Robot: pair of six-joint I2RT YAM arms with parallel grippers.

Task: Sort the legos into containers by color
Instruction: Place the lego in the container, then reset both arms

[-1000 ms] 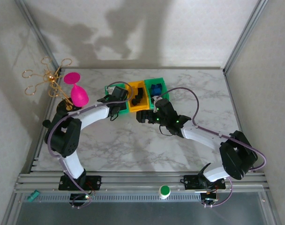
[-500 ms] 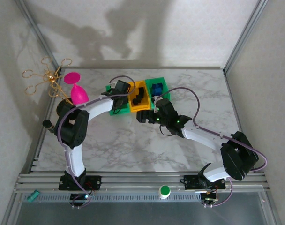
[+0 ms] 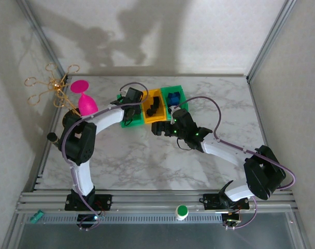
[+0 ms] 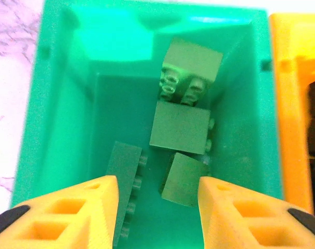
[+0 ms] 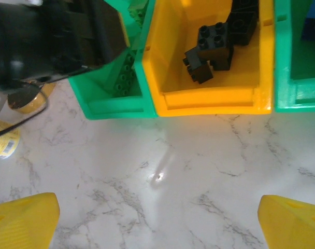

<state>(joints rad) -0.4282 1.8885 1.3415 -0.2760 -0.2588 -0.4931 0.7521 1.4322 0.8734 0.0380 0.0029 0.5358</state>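
In the left wrist view my left gripper hangs open above the inside of the left green bin. Several green legos lie on the bin's floor, none between the fingers. From above, the left gripper sits over that bin. The orange-yellow bin holds black legos. Beside it, the right green bin shows a blue lego at its edge. My right gripper is open over bare marble in front of the bins, and it holds nothing.
The three bins stand in a row at the back middle of the marble table. A pink cup and a gold wire stand sit at the far left. A white bottle with a green cap stands at the front rail.
My left gripper has shifted a little farther back over the left green bin. The right arm has barely moved.
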